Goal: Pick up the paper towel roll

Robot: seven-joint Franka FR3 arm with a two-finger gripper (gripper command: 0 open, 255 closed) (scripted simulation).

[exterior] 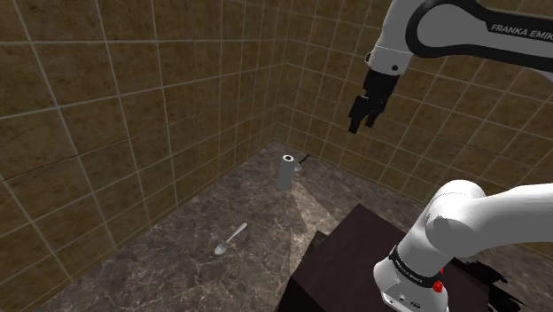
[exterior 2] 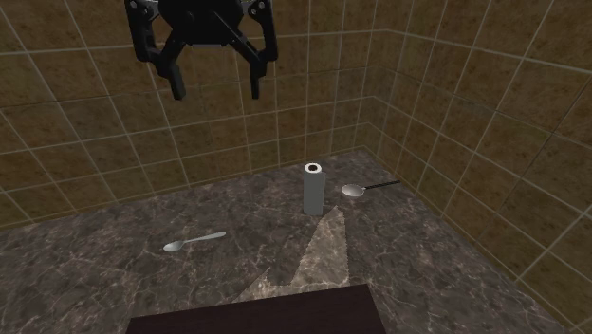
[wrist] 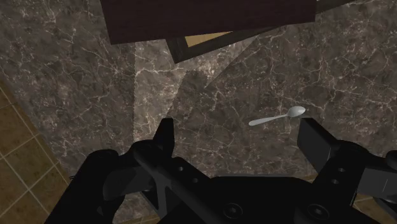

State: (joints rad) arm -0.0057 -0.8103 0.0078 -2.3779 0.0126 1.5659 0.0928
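On the dark marble floor [exterior 2: 95, 256], at the second exterior view's left, a silver spoon [exterior 2: 194, 242] lies flat, bowl toward that view's left. Above it in that view, a bit to the right, the black gripper [exterior 2: 215, 85] hangs high up w/ fingers spread wide & nothing btwn them. The wrist view has the same wide gap over bare floor, w/ the silver spoon seen nr one fingertip. Further right, the pale grey paper towel roll [exterior 2: 313, 188] stands upright on the floor nr the corner of the brown tiled walls [exterior 2: 76, 142], well apart from the gripper. Just right of the roll lies a dark-handled spoon [exterior 2: 368, 188], close but not touching. The dark stand [exterior 2: 256, 313] sits at the bottom edge.
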